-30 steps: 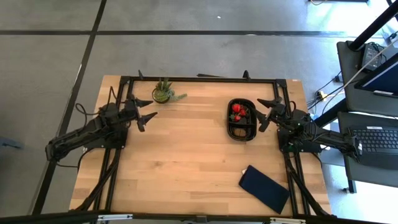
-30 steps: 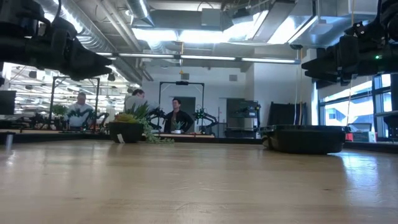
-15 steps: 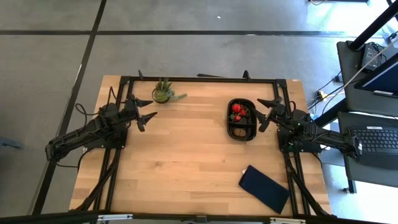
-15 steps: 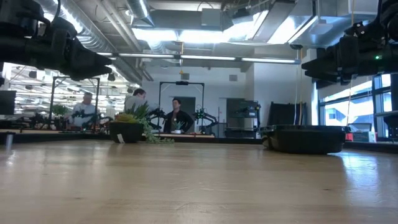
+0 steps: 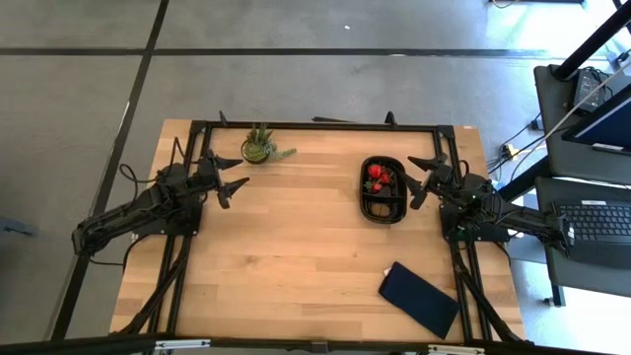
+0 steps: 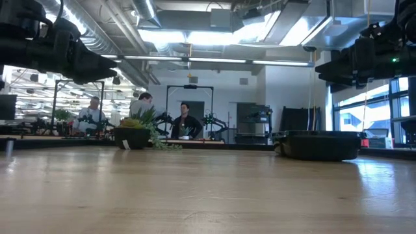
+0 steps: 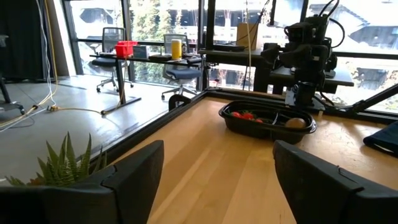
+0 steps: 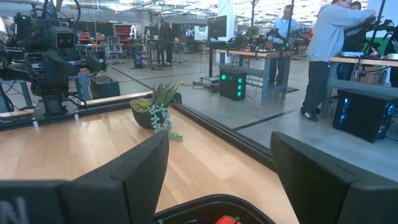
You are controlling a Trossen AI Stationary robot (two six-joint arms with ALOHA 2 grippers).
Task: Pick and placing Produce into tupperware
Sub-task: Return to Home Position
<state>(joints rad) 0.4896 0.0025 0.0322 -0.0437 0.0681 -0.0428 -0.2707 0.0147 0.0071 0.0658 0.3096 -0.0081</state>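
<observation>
Black and glossy, the tupperware (image 5: 364, 193) sits on the right half of the wooden table (image 5: 296, 256) in the high view, with red strawberries (image 5: 376, 177) in its far end. Any dark berries cannot be made out against its dark floor. The right gripper (image 5: 413, 182) hangs just beside the container's outer edge with its fingers spread and nothing between them. The left gripper (image 5: 237, 173) is likewise released and empty, well apart near the potted succulent (image 5: 259, 146). A dark-blue rectangle (image 5: 419, 299) lies near the front edge. No fruit shows loose on the wood, so the sorting looks finished.

A good retreat would lift each arm first and then fold it back. That way the right fingers clear the raised rim and the left ones miss the plant.

In the low view, the tupperware (image 6: 318, 145) reads as a shallow, rounded tub resting flat, and both arms are held high above the table.

The left wrist view shows the strawberries (image 7: 243, 115) and a brown round fruit (image 7: 295, 122) lying below the rim, with the left fingers (image 7: 134, 177) wide apart.

In the right wrist view, the rim (image 8: 205, 210) and a bit of red lie between the parted fingers, so a straight rise seems safest.
</observation>
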